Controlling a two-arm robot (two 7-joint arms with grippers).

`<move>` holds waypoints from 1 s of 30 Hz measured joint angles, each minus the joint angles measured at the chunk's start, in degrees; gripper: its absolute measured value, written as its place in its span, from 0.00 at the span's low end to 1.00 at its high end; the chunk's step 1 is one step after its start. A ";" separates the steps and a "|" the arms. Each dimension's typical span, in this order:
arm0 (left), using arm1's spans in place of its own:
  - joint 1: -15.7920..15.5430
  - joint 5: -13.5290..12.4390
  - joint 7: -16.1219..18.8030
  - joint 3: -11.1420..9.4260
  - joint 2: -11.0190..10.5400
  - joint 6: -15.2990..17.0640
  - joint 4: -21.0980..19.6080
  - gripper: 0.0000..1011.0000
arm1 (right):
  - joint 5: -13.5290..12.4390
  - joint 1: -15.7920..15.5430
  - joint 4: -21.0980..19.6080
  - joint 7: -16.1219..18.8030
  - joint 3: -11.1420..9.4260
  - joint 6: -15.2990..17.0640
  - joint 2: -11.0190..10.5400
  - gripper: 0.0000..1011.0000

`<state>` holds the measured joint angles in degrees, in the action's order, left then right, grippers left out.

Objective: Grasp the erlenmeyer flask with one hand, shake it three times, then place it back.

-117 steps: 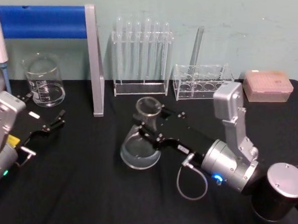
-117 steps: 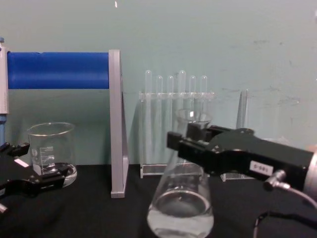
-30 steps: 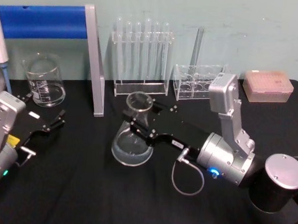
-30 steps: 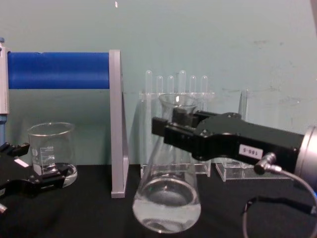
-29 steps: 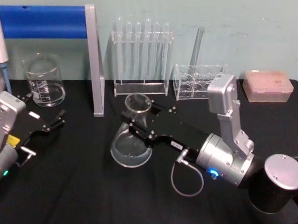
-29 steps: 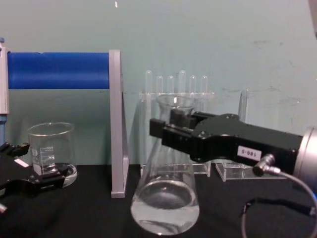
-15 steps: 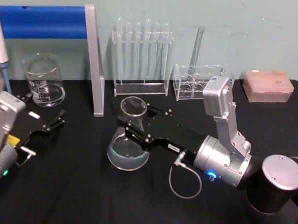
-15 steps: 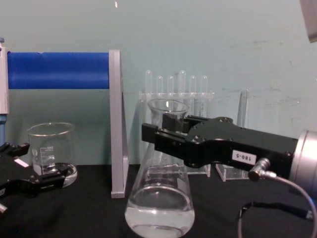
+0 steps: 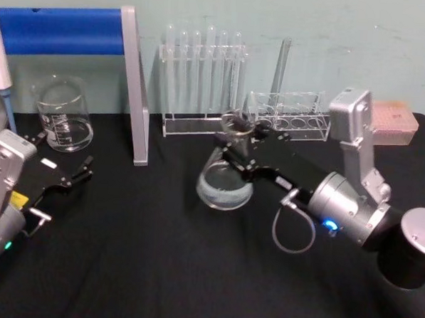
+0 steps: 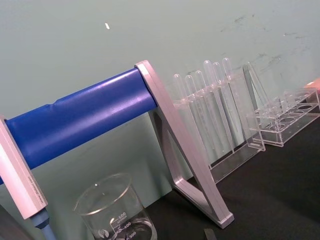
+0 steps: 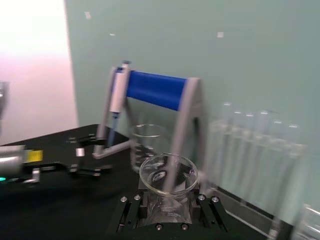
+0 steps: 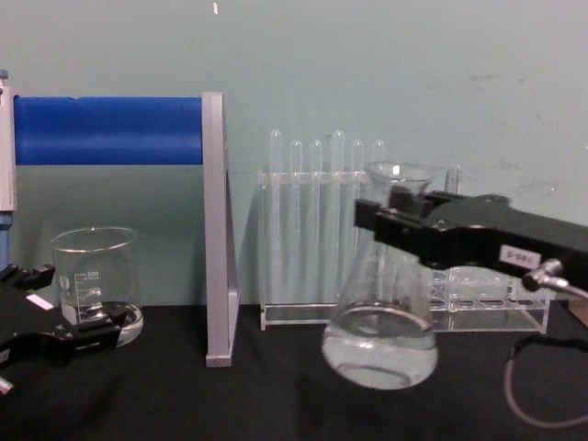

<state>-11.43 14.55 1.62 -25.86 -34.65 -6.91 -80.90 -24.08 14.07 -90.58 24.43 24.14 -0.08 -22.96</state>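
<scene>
One tool does the work: the right tool [image 9: 236, 140] is closed on the neck of the erlenmeyer flask [image 9: 225, 184], just under the flared rim, where the narrow glass gives the two jaws a firm seat and leaves the wide base free to swing. The flask hangs tilted in front of the test tube rack [image 9: 201, 94], its base angled toward the robot's left and apparently lifted off the black table [image 9: 135, 269]. Clear liquid pools low in the base, well short of the neck, so spillage is judged unlikely. This attitude fits a mid-shake stroke rather than set-down. The left tool [image 9: 63, 158] is held open above the table near the glass beaker [image 9: 61, 115], well apart from the flask.
</scene>
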 joint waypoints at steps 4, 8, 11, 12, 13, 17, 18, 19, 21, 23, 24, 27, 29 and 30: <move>0.00 0.00 0.00 0.00 0.00 0.00 0.00 0.99 | 0.34 -0.01 0.89 -1.68 -2.14 -0.09 -0.20 0.44; 0.00 0.00 0.00 0.00 0.00 0.00 0.00 0.99 | 0.66 -0.18 1.48 -2.75 -3.64 -0.17 -0.28 0.44; 0.00 0.00 0.00 0.00 0.00 0.00 0.00 0.99 | 0.98 -0.49 2.01 -3.82 -5.36 -0.26 -0.32 0.44; 0.00 0.00 0.00 0.00 0.00 0.00 0.00 0.99 | 1.08 -0.55 2.09 -4.03 -5.70 -0.26 -0.33 0.44; 0.00 0.00 0.00 0.00 0.00 0.00 0.00 0.99 | 1.17 -0.68 2.31 -4.40 -6.42 -0.27 -0.31 0.44; 0.00 0.00 0.00 0.00 0.00 0.00 0.01 0.99 | 1.40 -0.95 2.65 -4.90 -7.45 -0.27 -0.21 0.44; 0.00 0.00 0.00 0.00 0.00 0.00 0.00 0.99 | 1.53 -1.06 2.81 -5.16 -7.95 -0.24 -0.14 0.44; 0.00 0.00 0.00 0.00 0.00 0.00 0.00 0.99 | 1.60 -1.13 2.88 -5.27 -8.19 -0.23 -0.11 0.44; 0.00 0.00 0.00 0.00 0.00 0.00 0.00 0.99 | 1.74 -1.26 2.95 -5.43 -8.60 -0.16 -0.05 0.44; 0.00 0.00 0.00 0.00 0.00 0.00 0.00 0.99 | 1.95 -1.41 3.13 -5.65 -9.15 -0.06 0.05 0.44; 0.00 0.00 0.00 0.00 0.00 0.00 0.00 0.99 | 2.06 -1.50 3.19 -5.76 -9.45 0.00 0.13 0.44; 0.00 0.00 0.00 0.00 0.00 0.00 0.00 0.99 | 2.32 -1.66 3.26 -5.82 -9.98 0.20 0.28 0.44; 0.00 0.00 0.00 0.00 0.00 0.00 0.00 0.99 | 2.41 -1.70 3.27 -5.82 -10.16 0.24 0.37 0.44; 0.00 0.00 0.00 0.00 0.00 0.00 0.00 0.99 | 2.50 -1.74 3.28 -5.80 -10.28 0.30 0.47 0.44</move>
<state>-11.43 14.55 1.62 -25.86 -34.65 -6.91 -80.90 -21.58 12.33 -87.30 18.63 13.85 0.22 -22.50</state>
